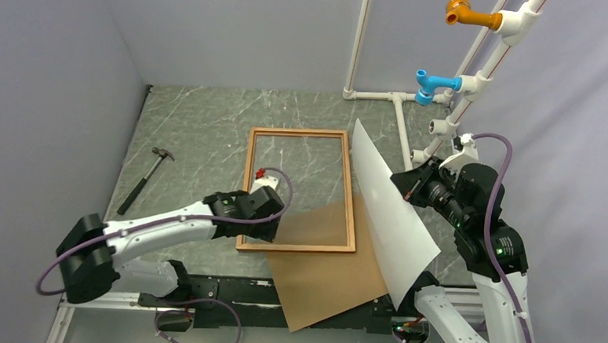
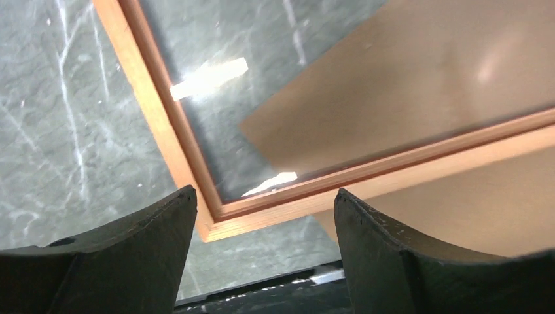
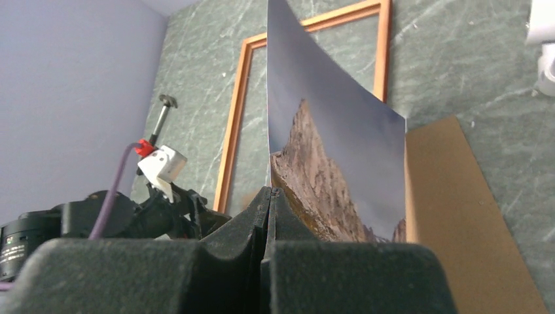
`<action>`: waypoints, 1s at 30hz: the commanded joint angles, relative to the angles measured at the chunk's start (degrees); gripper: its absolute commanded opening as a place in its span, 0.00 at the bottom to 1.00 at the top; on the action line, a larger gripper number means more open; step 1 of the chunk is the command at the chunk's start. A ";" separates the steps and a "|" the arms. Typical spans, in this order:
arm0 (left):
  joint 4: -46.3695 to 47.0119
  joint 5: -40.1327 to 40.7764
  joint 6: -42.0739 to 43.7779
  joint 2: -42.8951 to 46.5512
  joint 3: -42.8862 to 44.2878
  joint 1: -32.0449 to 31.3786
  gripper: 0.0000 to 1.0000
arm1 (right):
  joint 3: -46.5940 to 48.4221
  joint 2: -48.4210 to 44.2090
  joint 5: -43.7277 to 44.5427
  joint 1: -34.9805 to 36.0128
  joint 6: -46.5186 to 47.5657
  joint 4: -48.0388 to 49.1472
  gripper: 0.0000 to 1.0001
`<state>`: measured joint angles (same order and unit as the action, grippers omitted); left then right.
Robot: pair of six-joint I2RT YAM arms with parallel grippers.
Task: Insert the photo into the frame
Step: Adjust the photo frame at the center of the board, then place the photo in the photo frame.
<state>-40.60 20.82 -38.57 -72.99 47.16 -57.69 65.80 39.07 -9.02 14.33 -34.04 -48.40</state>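
The photo [image 1: 389, 215] stands on edge at the right, its white back towards the top camera. In the right wrist view its mountain print [image 3: 340, 150] faces the camera and curves a little. My right gripper [image 1: 410, 189] is shut on the photo's edge, its jaws pressed together on the sheet [image 3: 270, 191]. The reddish-brown frame [image 1: 247, 184] lies flat on the table's middle; it also shows in the right wrist view [image 3: 235, 124]. My left gripper [image 1: 270, 225] is open and empty just above the frame's near left corner [image 2: 216, 222], jaws wide apart [image 2: 265, 203].
A brown backing board [image 1: 327, 275] lies partly under the frame's near right corner and overhangs the near table edge; it also shows in the wrist views [image 2: 471, 203] [image 3: 451, 209]. A hammer [image 1: 145, 179] lies at the left. A white pipe rack [image 1: 463, 78] stands at the back right.
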 commanded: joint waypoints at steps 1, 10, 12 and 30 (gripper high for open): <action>6.54 -7.05 0.80 7.18 -0.97 3.51 0.80 | 5.50 2.29 -4.26 -0.10 1.57 2.92 0.00; 15.04 -23.18 2.22 14.35 -3.03 20.12 0.81 | 15.83 9.34 -10.67 -0.01 3.63 4.31 0.00; 15.15 -25.20 2.03 13.90 -1.22 23.36 0.81 | 17.68 10.61 -12.57 -0.08 3.15 5.49 0.00; 11.27 -22.88 -0.59 17.27 0.88 30.27 0.81 | 5.45 15.32 -22.69 -0.05 -15.35 38.84 0.00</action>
<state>-28.67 -3.16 -38.37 -59.59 49.91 -27.62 77.10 56.42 -31.46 14.35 -43.03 -23.64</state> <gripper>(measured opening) 0.809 0.007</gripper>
